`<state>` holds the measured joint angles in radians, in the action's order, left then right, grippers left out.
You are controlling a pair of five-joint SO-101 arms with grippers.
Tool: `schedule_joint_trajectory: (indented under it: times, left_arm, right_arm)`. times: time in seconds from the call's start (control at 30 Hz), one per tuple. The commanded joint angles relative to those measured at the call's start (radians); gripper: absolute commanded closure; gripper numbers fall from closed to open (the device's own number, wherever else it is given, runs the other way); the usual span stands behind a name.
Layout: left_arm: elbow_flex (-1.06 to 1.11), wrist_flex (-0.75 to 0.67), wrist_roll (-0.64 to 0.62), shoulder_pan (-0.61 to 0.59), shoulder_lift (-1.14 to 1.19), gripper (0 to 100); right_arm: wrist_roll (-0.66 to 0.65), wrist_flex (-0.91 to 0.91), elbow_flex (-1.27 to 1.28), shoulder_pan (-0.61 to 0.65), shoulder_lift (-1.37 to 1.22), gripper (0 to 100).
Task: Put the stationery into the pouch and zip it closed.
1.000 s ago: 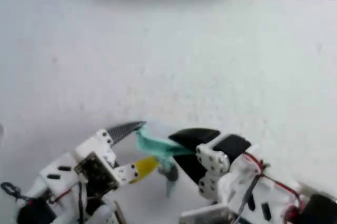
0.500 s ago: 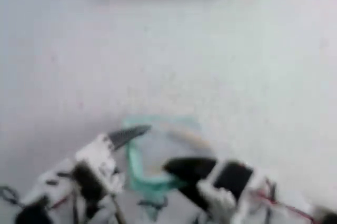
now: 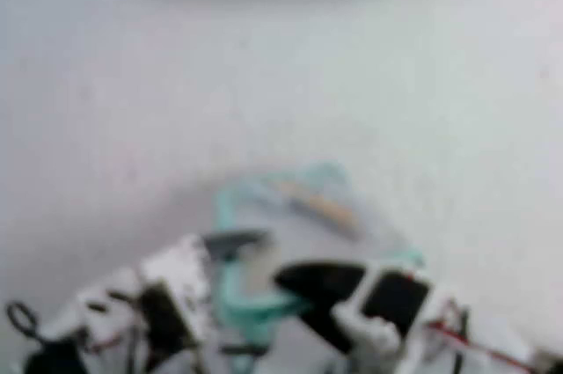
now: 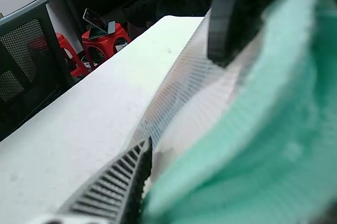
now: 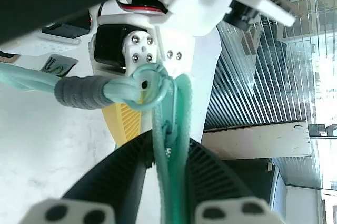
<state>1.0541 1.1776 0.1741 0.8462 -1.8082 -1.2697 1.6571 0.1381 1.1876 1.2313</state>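
Right wrist view is giving us the best look. The right gripper is clamping its two black ribbed fingers together on the pouch. The grip is right on the teal zipper strip, which is running up between the fingertips. Just past those fingertips the teal pull ring is hanging off the strip. A teal cord is looping through it and trailing off to one side. Directly behind the ring the left arm's yellow finger is showing, just beside the strip.

Over to the left wrist view: the pouch's thick teal edge is pressing against the dark ribbed finger. The clear mesh panel is stretching away beyond that fingertip toward one black finger of the right gripper, which is sitting over the far part of the pouch. So the teal edge is lying between the dark finger and the yellow one, and the left gripper is closed on the pouch too.

From the high view, both grippers are meeting on the near teal edge, fingertips close together. The rest of the pouch is spreading out on the white table beyond the fingertips. A tan stick-shaped item is lying within the pouch's outline, well past both sets of fingers; it is too blurred to name. Whether the zip is closed, I cannot tell.
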Motion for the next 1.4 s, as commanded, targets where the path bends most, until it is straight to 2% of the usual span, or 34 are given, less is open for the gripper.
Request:
schedule_joint_trajectory:
  times: [0.0, 0.13, 0.23, 0.47, 0.6, 0.77, 0.93, 1.1, 1.2, 1.27, 1.37]
  left_arm:
    - [-0.031, -0.064, -0.015, -0.022, -0.024, 98]
    - [-0.026, -0.094, -0.017, -0.076, -0.024, 98]
    - [0.038, -0.170, -0.018, -0.090, -0.024, 98]
    - [0.344, -0.549, -0.018, -0.090, -0.022, 98]
    - [0.433, -0.672, -0.018, -0.105, -0.022, 98]
    - [0.436, -0.692, -0.064, -0.183, -0.022, 98]
    - [0.442, -0.712, -0.107, -0.248, -0.022, 98]
    - [0.473, -0.712, -0.109, -0.248, -0.022, 98]
    - [0.514, -0.713, -0.101, -0.255, -0.022, 98]
    - [0.526, -0.713, -0.101, -0.269, -0.022, 98]
    - [0.525, -0.710, -0.103, -0.302, -0.022, 98]
  right_arm:
    - [0.051, 0.010, -0.029, -0.090, -0.008, 92.3]
    - [0.123, -0.016, -0.026, -0.268, -0.004, 82.4]
    - [0.109, -0.016, -0.029, -0.326, -0.004, 82.1]
    - [0.097, -0.016, -0.021, -0.377, -0.013, 83.0]
    - [0.098, -0.045, -0.021, -0.446, -0.013, 83.0]
    - [0.098, -0.117, 0.009, -0.607, -0.005, 83.2]
    - [0.097, -0.308, 0.245, -0.743, -0.004, 83.2]
    - [0.097, -0.490, 0.414, -0.769, 0.045, 83.2]
    - [0.098, -0.513, 0.431, -0.769, 0.094, 83.2]
    - [0.164, -0.490, 0.428, -0.769, 0.131, 83.3]
    - [0.364, -0.470, 0.437, -0.791, 0.185, 83.3]
